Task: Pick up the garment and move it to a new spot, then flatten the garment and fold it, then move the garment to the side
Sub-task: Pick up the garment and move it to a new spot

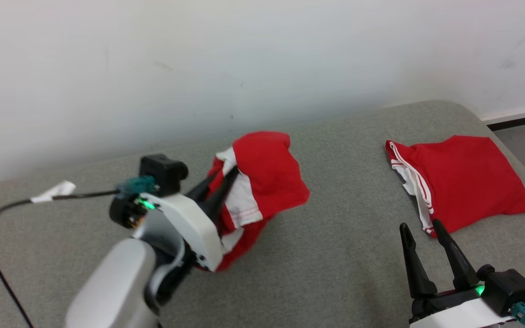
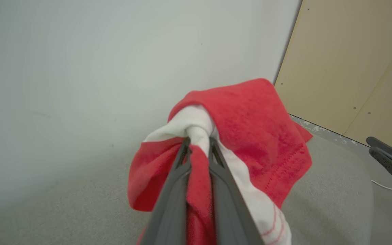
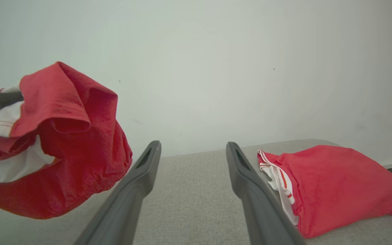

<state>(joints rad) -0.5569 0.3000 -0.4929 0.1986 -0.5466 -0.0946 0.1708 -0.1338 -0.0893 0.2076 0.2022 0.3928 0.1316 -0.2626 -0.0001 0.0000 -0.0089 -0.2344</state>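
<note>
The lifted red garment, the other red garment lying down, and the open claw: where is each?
lifted red garment [image 1: 267, 168], head view, on its red upper fold.
lying red garment [image 1: 472, 182], head view, on its red middle.
right claw [image 1: 420, 224], head view, midway between its fingertips.

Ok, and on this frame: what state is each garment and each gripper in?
left gripper: shut on the held garment.
held garment: bunched up, hanging from the left gripper over the grey surface.
right gripper: open, holding nothing.
second garment: lying on the grey surface, not gripped.
</note>
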